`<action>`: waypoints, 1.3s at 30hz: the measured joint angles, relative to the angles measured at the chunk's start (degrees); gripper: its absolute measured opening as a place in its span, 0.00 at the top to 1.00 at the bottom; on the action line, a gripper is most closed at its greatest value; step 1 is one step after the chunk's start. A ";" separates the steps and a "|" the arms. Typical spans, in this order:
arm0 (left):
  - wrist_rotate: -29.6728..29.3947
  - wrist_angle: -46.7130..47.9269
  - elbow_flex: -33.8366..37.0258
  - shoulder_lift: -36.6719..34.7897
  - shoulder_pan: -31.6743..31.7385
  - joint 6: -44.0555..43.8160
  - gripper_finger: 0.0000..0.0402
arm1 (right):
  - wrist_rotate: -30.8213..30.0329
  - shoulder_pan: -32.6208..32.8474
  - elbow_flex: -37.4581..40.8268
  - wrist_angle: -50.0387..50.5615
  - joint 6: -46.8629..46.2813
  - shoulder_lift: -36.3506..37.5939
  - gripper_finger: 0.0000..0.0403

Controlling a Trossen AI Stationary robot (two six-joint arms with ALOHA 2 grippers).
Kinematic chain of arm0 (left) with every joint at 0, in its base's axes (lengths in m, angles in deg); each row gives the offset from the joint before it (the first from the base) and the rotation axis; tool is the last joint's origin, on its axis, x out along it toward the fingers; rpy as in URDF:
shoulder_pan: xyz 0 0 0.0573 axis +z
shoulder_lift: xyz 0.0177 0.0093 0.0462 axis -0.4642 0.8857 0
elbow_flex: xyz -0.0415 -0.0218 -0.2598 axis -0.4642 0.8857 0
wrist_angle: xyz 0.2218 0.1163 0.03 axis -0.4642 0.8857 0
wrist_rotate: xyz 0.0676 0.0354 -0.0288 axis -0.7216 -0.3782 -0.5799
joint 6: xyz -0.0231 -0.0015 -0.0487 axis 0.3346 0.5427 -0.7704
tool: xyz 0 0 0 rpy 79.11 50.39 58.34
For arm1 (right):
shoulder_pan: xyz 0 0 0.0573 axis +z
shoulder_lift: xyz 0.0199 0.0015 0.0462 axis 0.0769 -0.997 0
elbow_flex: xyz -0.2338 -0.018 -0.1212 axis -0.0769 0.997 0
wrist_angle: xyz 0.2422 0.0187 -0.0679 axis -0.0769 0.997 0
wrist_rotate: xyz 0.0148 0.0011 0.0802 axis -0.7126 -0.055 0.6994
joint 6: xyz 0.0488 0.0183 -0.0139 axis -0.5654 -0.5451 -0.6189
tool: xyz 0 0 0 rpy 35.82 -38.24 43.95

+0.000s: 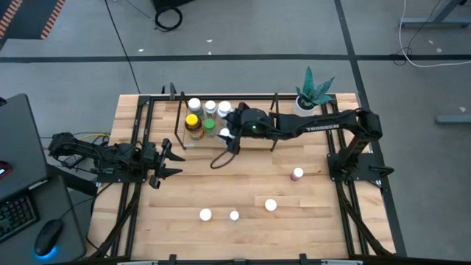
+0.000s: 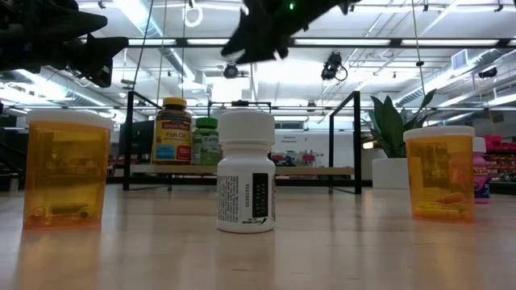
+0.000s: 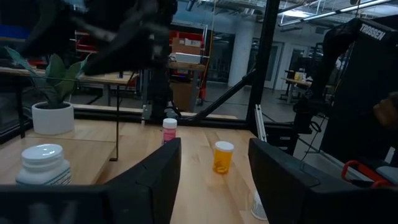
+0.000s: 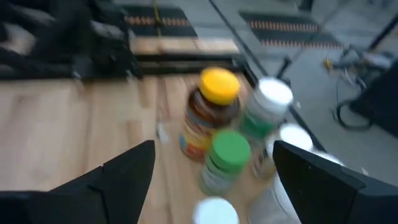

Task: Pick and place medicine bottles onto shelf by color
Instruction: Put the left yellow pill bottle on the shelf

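Light wooden tabletop [image 1: 243, 221] as landmark. Small white pot with spiky green plant [image 1: 312, 93] on its far right corner. Black computer mouse with blue glow [image 1: 47, 238] and dark keyboard [image 1: 13, 215] off its left edge, near side.

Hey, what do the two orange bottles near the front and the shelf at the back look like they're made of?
Orange bottles: probably translucent amber plastic, glossy, since light passes through and the contents show inside; the caps look like opaque white plastic.

Shelf: a pale board that looks like unfinished or lightly sealed wood, framed by thin matte black rods, likely metal, though the material is not certain from here.
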 joint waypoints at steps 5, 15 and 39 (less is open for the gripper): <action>-0.02 0.00 0.00 0.00 0.00 -0.01 0.51 | 0.26 4.02 0.00 -5.23 1.99 0.84 0.17; 0.00 0.02 -0.02 0.00 -0.02 -0.01 0.51 | 2.68 11.17 0.00 -8.44 2.71 0.64 0.20; -0.01 0.01 -0.01 0.00 0.00 -0.01 0.52 | 15.25 21.28 -30.79 13.71 1.37 -29.70 0.18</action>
